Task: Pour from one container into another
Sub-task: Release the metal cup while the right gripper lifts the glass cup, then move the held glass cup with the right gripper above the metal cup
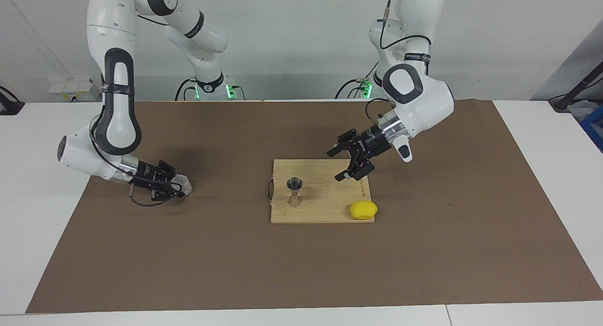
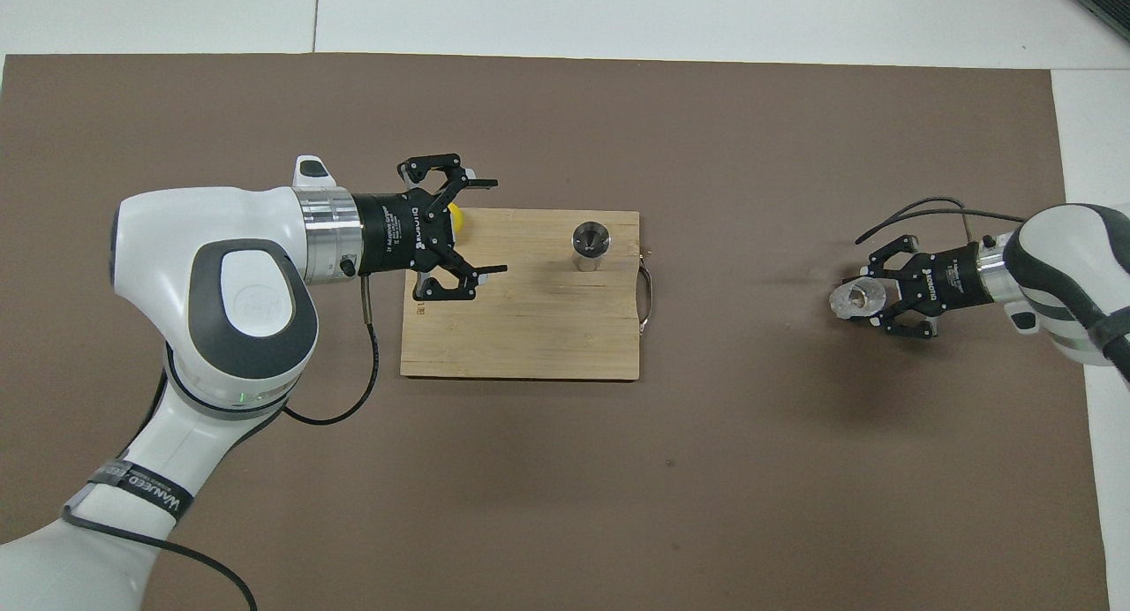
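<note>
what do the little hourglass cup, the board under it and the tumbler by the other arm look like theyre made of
Small hourglass-shaped jigger: looks like metal, a silvery sheen with a dark hollow top.
Rectangular cutting board: pale wood, possibly bamboo, matt, with visible lengthwise grain.
Short clear tumbler: apparently thick glass, though clear plastic cannot be ruled out; the brown mat shows through it.
</note>
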Controlling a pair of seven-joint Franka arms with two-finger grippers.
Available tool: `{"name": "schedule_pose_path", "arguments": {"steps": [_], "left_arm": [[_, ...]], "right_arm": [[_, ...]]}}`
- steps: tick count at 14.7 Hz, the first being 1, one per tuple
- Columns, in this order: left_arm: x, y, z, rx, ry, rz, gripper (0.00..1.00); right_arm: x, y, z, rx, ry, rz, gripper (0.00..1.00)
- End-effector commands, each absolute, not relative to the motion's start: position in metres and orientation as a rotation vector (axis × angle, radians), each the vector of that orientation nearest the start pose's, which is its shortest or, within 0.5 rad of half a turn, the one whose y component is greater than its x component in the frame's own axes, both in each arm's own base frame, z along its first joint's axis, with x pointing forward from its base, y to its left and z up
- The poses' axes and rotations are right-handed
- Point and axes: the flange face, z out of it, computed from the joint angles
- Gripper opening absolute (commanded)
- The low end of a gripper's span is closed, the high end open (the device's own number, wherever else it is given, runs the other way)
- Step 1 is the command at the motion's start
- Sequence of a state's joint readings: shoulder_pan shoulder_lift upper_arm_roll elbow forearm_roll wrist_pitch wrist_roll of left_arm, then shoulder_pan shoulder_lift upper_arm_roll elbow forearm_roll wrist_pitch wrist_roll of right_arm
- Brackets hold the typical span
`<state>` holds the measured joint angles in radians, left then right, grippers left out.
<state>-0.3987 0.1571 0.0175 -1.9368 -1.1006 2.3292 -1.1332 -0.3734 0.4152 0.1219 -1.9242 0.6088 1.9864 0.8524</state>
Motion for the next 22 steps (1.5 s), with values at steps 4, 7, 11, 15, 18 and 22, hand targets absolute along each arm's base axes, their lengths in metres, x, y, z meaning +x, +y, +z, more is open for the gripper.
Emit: {"name": "schedule_pose_path", "arguments": {"steps": [4, 7, 11, 15, 18, 22], "left_arm": [[0.598, -0.181, 0.476, 1.947, 1.505, -0.090, 1.00], [0.607, -0.142, 0.495, 1.989, 1.499, 0.071, 1.00], [0.616, -0.112, 0.508, 2.240, 1.424, 0.191, 1.00], [0.613, -0.094, 0.510, 2.551, 1.106, 0.177, 1.00], [0.602, -0.085, 0.512, 2.809, 0.653, 0.164, 1.00], [0.577, -0.073, 0.535, 3.010, 0.257, 0.121, 1.00]], "right_arm": [[0.602, -0.078, 0.317, -1.844, 1.915, 0.626, 0.00], [0.618, -0.045, 0.340, -1.790, 2.000, 0.625, 0.00], [0.636, 0.008, 0.367, -1.776, 2.078, 0.578, 0.00], [0.649, 0.068, 0.391, -1.800, 2.090, 0.504, 0.00], [0.656, 0.110, 0.401, -1.827, 2.137, 0.421, 0.00], [0.657, 0.172, 0.410, -1.821, 2.175, 0.370, 0.00]]}}
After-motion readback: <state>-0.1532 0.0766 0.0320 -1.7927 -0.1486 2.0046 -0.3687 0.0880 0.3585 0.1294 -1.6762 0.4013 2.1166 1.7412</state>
